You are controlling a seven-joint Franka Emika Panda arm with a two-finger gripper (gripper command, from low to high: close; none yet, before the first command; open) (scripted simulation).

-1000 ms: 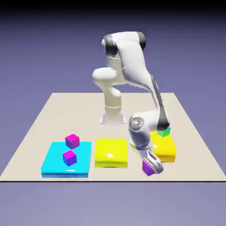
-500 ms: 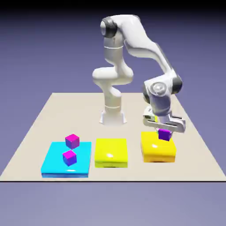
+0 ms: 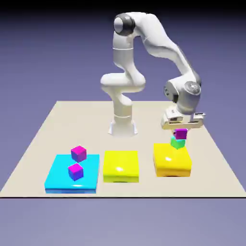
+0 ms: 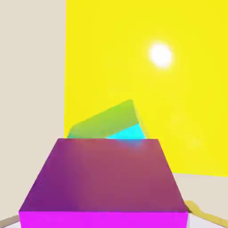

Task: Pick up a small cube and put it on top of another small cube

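The claw (image 3: 181,128) seems spread around the small cube (image 3: 180,133), atop another small cube (image 3: 177,142).

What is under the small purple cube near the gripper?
The green and teal cube sits under the purple cube, on a yellow slab. The purple cube hides its top face.

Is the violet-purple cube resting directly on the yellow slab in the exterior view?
No, the violet-purple cube sits on the green and teal cube, which itself rests on the yellow slab.
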